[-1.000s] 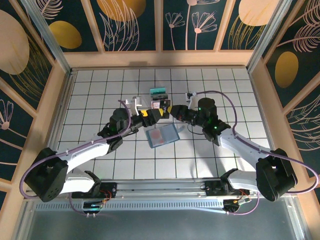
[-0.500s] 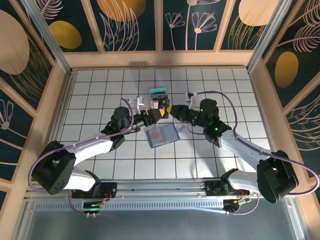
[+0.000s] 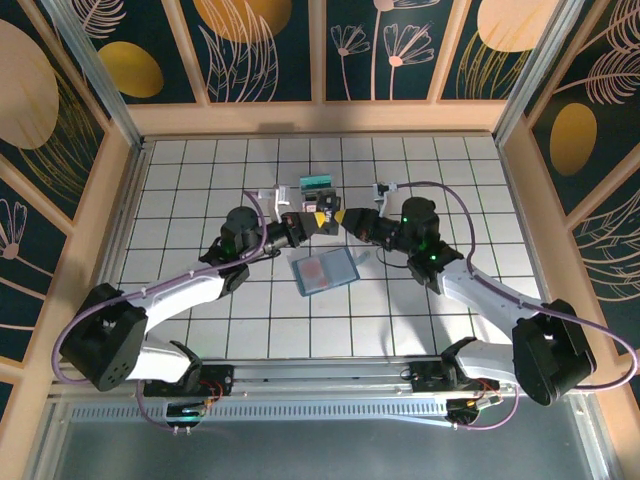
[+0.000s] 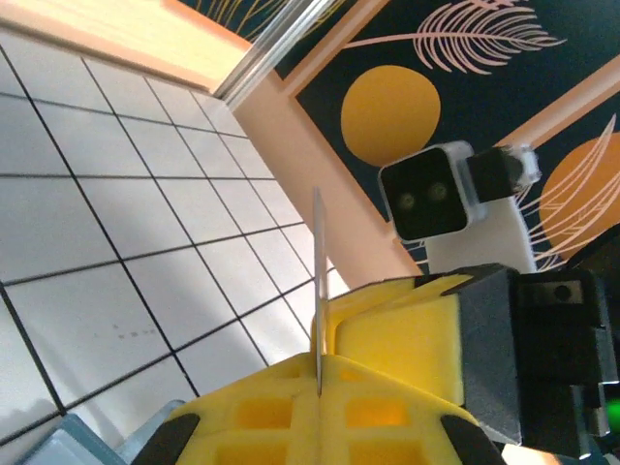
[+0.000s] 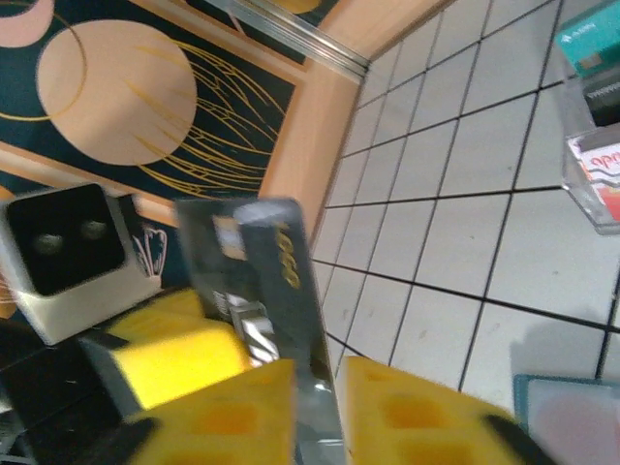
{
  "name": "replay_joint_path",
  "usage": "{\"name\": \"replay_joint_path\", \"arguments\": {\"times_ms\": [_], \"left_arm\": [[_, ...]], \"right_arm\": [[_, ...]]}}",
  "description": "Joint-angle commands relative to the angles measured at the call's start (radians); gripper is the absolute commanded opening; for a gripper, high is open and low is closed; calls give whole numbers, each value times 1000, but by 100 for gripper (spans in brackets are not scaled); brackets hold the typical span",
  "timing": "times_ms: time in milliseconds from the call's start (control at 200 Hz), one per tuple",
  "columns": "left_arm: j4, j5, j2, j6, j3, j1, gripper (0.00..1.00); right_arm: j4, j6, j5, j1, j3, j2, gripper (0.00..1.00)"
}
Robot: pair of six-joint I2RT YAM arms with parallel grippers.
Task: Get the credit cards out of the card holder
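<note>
Now, on the left side, the left fingers (image 4: pixel 254 412) are pressed together on the bottom edge of a dark credit card (image 4: pixel 317 254). That arm's camera sees the card edge-on, so it looks like one thin line standing up out of the yellow fingers. The card is up in the air above the white tiled bench (image 3: pixel 190 200), between the two arms, and not in the card holder.

Just behind the spot where the arms meet, the teal card (image 3: pixel 316 184) stands in a small clear stand on the bench. On the near side lies the card holder (image 3: pixel 323 270), a flat pale blue rectangle with a pinkish patch in its middle. Neither arm touches it.

On the right side, the right fingers (image 5: pixel 407 412) stand on both sides of the same dark credit card. They look a little spread, but the picture is blurry. They do not pinch the card but only stand beside it.

The card looks thin, light and stiff, with a smooth shiny face and gold letters. I think it would slip easily. The best hold is near one edge, with a finger on each flat face. A card lying flat on the bench would be hard to lift. The holder looks softer and might slide when a card is pulled out.
</note>
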Motion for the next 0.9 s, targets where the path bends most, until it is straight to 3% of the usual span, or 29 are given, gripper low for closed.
{"name": "replay_joint_path", "arguments": {"times_ms": [0, 240, 380, 561, 641, 896], "left_arm": [[-216, -74, -43, 278, 80, 19, 0], [-431, -78, 7, 819, 213, 104, 0], [-523, -48, 126, 1109, 361, 140, 0], [-670, 23, 329, 1311, 596, 188, 0], [-731, 8, 414, 1406, 671, 191, 0], [-915, -5, 609, 1579, 866, 194, 0]], "right_arm": [[-104, -64, 52, -12, 40, -30, 39], [-269, -119, 206, -14, 65, -103, 67], [-313, -132, 287, -15, 62, -155, 75], [-409, -131, 398, -16, 74, -205, 87], [-442, -127, 436, -20, 73, -224, 99], [-492, -139, 501, -36, 79, -245, 99]]}}
